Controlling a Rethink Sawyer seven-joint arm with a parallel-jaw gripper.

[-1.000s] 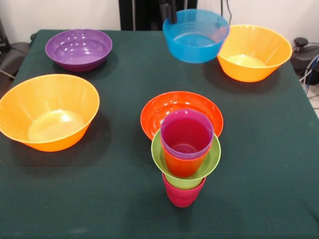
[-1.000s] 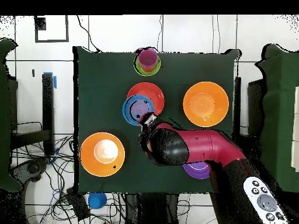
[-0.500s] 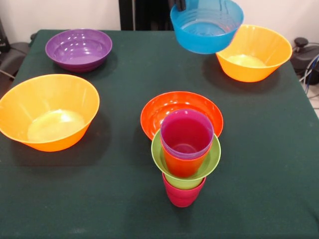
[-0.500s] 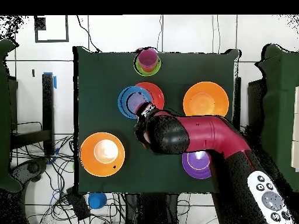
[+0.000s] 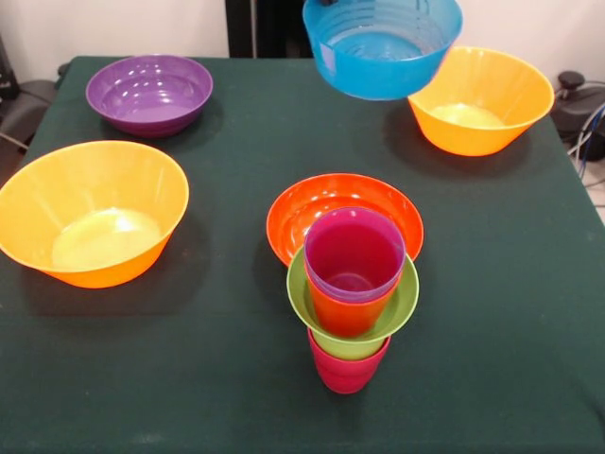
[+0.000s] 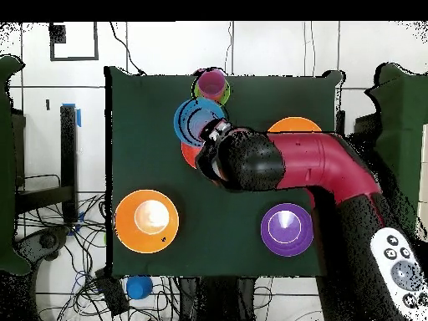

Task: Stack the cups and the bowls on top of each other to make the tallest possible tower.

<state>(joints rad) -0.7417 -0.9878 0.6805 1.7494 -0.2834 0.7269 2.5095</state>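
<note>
- Large glossy orange plastic bowl point(image 5: 93, 210) by the desk's left edge and purple plastic bowl point(image 5: 149, 92) at the far-left corner: both empty
- Tower point(image 5: 351, 295) near the front edge: purple tumbler nested in an orange-red one, in a small lime green bowl, on a crimson cup; red-orange bowl point(image 5: 312, 203) just behind, empty
- Round blue plastic bowl point(image 5: 382, 44) has risen and drifted frontward over the last second, towards the tower, so placement is probably next; gripper point(image 6: 219, 132) clamped on its rim
- Second orange bowl point(image 5: 482, 99), far-right corner, empty

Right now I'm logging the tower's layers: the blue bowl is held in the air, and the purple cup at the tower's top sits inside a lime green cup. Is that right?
Not quite. The front view shows the purple cup sits inside an orange-red cup, which stands in the lime green bowl. The blue bowl is indeed in the air.
</note>
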